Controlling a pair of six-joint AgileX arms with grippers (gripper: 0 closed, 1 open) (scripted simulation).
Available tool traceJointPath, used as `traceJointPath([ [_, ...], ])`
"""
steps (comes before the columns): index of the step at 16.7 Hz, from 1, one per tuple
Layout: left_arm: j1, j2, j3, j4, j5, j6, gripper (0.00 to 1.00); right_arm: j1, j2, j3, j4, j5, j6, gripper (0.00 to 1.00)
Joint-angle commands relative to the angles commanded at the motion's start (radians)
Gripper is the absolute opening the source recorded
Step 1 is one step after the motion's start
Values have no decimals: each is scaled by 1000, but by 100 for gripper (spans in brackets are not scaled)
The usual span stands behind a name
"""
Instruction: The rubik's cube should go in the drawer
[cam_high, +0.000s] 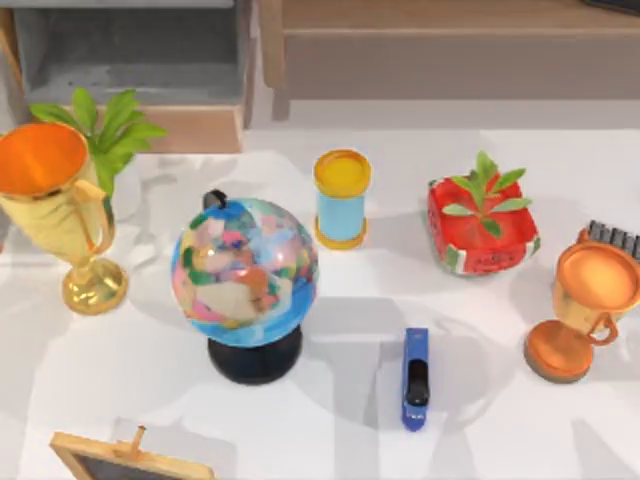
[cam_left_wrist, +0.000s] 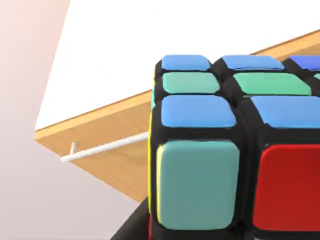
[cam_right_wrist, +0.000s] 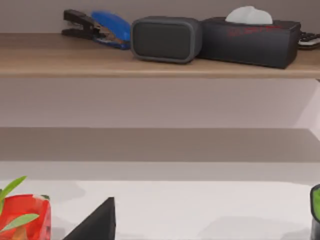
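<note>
— Where is the glossy blue, green and red tiled rubik's cube (cam_left_wrist: 225, 150)?
— Close under the left wrist camera, above a tan wooden panel with a thin white handle (cam_left_wrist: 102, 148).
— And the wide grey-lined tan drawer (cam_high: 130, 60)?
— Open at the white tabletop's (cam_high: 400, 440) far left.
— The fingers?
— Whether either arm's are spread or closed cannot be told.

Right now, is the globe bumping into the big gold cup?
Apart. The top view shows white table between the globe and the gold cup.
</note>
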Motion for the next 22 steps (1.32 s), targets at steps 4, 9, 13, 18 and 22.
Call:
traceJointPath([
  [4, 90, 260, 43, -259, 63, -79, 0, 0, 0, 0, 0, 0, 0, 100],
  [9, 155, 590, 86, -436, 128, -161, 0, 0, 0, 0, 0, 0, 0, 100],
  [13, 174, 698, 97, -467, 151, -185, 0, 0, 0, 0, 0, 0, 0, 100],
  [18, 174, 698, 97, -467, 151, -185, 0, 0, 0, 0, 0, 0, 0, 100],
  [22, 174, 698, 97, -467, 151, -185, 30, 0, 0, 0, 0, 0, 0, 100],
])
